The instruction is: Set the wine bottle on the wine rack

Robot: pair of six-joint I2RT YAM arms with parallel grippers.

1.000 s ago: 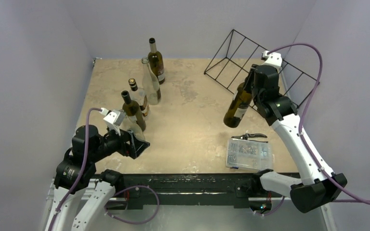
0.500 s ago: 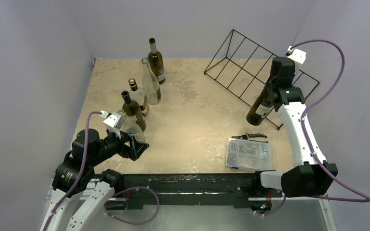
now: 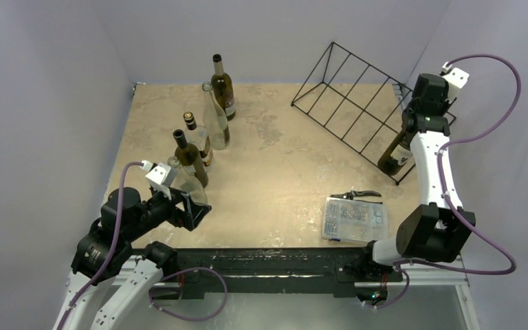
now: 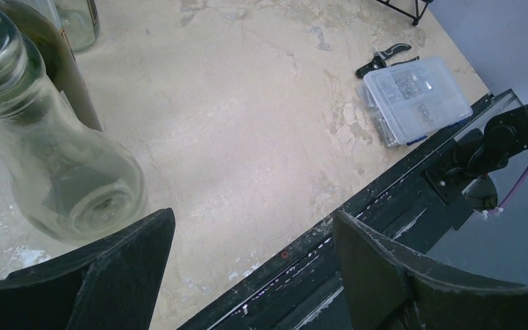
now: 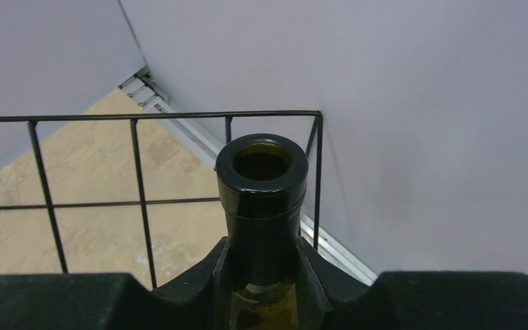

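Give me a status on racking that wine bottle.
Done: the wine bottle is at the right end of the wine rack, tilted neck-up. In hand: the right gripper is shut on its neck. Left: settle it into a slot and release; whether it already touches the wires I cannot tell. The left gripper is open beside a clear bottle.

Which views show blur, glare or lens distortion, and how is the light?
Top external: light soft and even, weak shadows on the table, no glare. Left wrist: the clear bottle, very near, looks enlarged and soft. Right wrist: the wine bottle is sharp.
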